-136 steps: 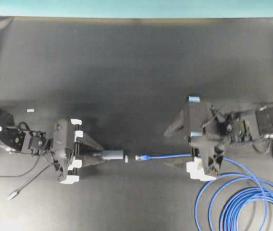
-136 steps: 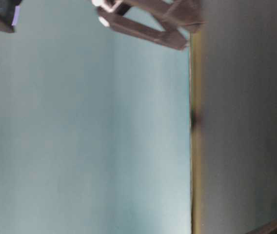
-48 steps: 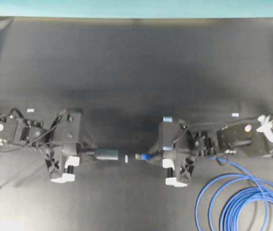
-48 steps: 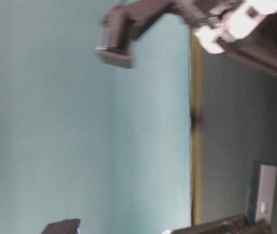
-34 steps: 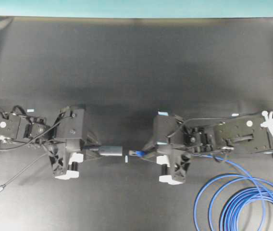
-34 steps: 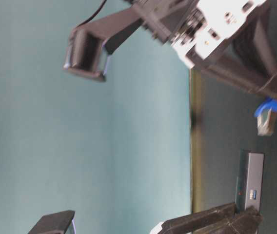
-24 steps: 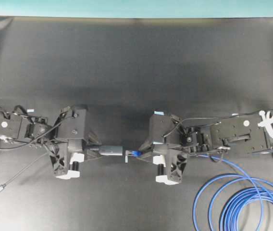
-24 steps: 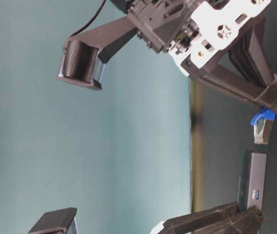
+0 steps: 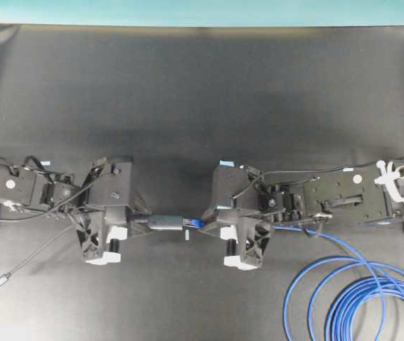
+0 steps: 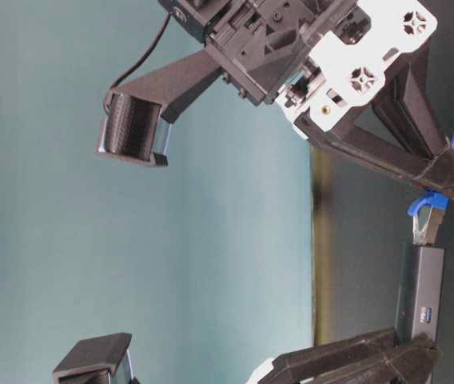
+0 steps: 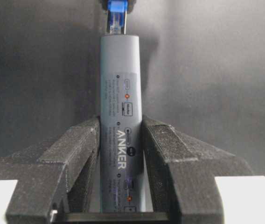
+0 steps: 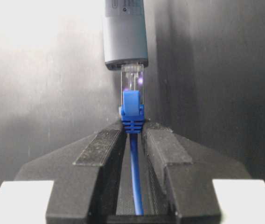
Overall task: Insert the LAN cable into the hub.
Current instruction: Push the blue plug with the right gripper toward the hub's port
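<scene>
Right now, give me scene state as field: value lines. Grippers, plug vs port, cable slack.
left gripper: shut on the hub, gripping its sides
right gripper: shut on the LAN cable just behind the blue boot
plug: tip at the hub's end face, most of the clear body visible, not seated
alignment: plug and hub roughly in line in both wrist views
cable slack: loops lying on the table
grey cord: trails from the left arm side

Black arms (image 9: 344, 202), white brackets, black textured fingers (image 11: 76, 158)
</scene>
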You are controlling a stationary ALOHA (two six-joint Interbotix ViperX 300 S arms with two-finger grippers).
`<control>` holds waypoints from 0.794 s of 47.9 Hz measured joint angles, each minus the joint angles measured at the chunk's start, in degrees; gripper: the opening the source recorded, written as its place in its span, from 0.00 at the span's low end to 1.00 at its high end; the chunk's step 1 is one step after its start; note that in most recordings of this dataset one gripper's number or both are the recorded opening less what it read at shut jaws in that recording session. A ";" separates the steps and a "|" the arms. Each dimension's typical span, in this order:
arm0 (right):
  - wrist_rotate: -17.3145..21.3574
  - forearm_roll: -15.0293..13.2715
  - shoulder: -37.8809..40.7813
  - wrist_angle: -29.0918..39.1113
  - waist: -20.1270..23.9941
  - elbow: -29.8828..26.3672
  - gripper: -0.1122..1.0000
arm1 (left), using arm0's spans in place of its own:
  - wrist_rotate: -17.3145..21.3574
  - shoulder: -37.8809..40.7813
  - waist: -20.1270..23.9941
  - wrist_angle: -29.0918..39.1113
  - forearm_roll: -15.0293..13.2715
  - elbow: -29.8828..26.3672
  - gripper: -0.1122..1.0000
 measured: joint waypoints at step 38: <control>-0.79 -1.14 1.14 7.47 0.88 -3.34 0.20 | 2.20 2.11 -0.09 5.63 0.00 -3.96 0.35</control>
